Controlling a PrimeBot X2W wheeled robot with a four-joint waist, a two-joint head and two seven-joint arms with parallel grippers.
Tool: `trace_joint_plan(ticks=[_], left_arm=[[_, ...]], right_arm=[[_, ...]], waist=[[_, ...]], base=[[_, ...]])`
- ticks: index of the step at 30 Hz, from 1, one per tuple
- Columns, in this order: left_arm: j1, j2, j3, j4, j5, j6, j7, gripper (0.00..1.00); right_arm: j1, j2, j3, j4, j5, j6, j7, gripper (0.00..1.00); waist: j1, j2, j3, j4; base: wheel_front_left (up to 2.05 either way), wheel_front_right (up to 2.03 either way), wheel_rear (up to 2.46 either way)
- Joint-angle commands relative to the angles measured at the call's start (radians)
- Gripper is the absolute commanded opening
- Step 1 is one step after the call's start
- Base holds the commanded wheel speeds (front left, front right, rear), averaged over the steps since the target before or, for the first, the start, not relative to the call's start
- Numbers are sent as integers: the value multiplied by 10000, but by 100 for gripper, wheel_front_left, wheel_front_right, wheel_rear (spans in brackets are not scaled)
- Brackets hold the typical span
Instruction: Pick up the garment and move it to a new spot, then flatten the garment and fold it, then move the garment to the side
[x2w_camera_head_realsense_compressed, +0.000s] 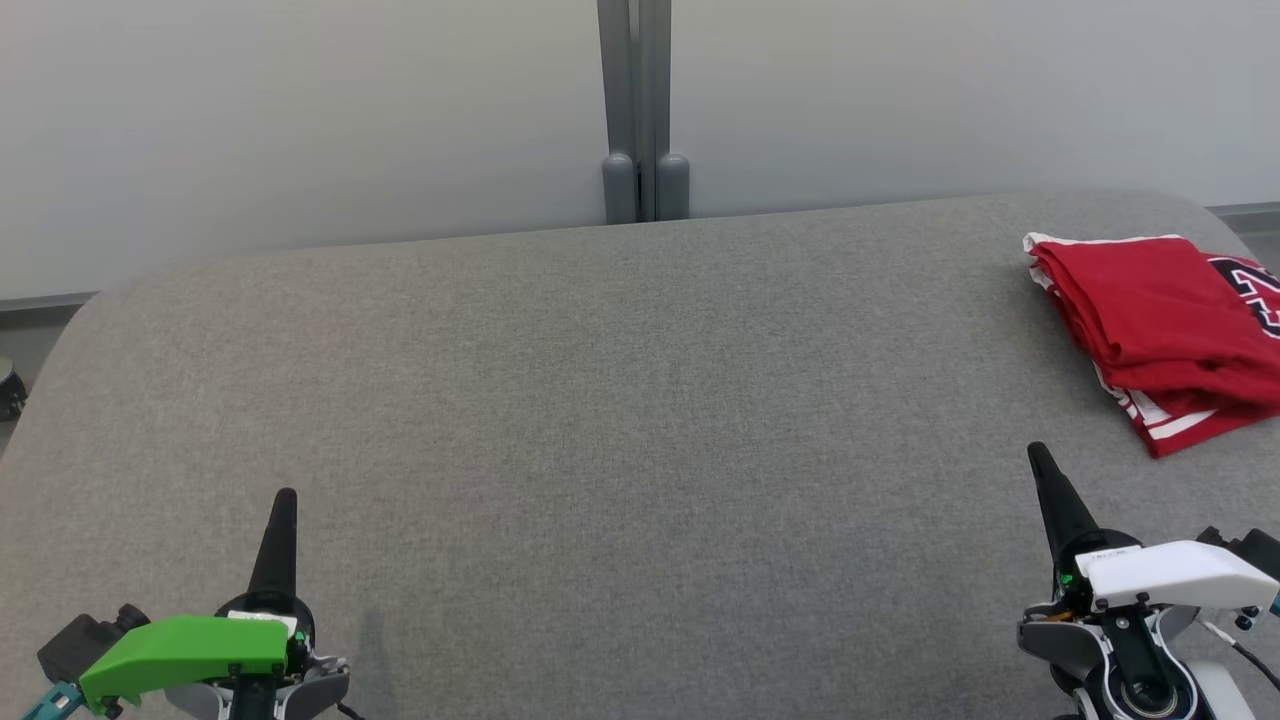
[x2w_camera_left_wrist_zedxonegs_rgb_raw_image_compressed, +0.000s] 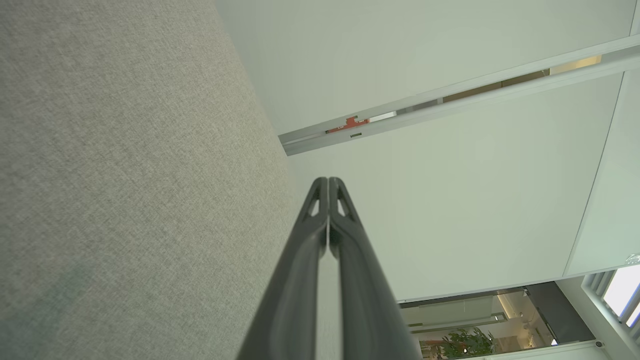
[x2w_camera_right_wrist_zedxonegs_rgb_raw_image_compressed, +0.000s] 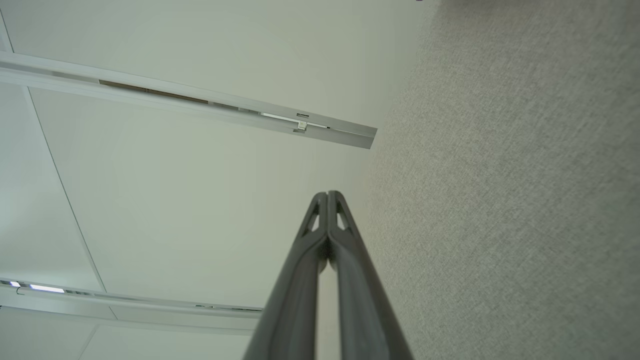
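Fig.: grey fabric-covered tabletop (x2w_camera_head_realsense_compressed: 620, 400) w/ rounded far corners, seen from the robot's side. The garment (x2w_camera_head_realsense_compressed: 1150, 320) is red w/ white striped trim and dark lettering on its right part. It lies folded in a compact stack at the far right corner of the tabletop, and its right portion is cut off by the head view's edge. The left gripper (x2w_camera_head_realsense_compressed: 286, 496) sits over the near left corner. Its two dark fingers (x2w_camera_left_wrist_zedxonegs_rgb_raw_image_compressed: 300, 260) are pressed together along their length, tips meeting, w/ nothing btw. them. The right gripper (x2w_camera_head_realsense_compressed: 1038, 452) sits over the near right corner, on the near side of the garment and apart from it, not touching. Its fingers (x2w_camera_right_wrist_zedxonegs_rgb_raw_image_compressed: 300, 270) are likewise fully closed and grip nothing. Both point toward the far edge. Behind that edge, approx. at its middle, a grey post (x2w_camera_head_realsense_compressed: 640, 110) stands btw. two pale wall panels (x2w_camera_head_realsense_compressed: 300, 120).
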Motion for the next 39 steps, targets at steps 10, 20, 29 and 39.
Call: trace_joint_plan(ticks=[10,20,29,39], left_arm=[[-448,122,156,113,-974,-146,215,0],[-629,147,264,222,-1747,-230,382,0],[-744,163,344,321,-2361,-299,528,0],[-791,147,394,365,-2581,-305,597,0]], right_arm=[[-322,15,-127,69,929,5,246,0],[-460,36,-210,145,1655,4,421,0],[-534,51,-280,208,2244,4,569,0],[-600,58,-313,232,2467,4,638,0]], waist=[[0,0,95,4],[0,0,188,8],[0,0,268,11],[0,0,309,13]], base=[[0,0,0],[0,0,0],[0,0,0],[0,0,0]])
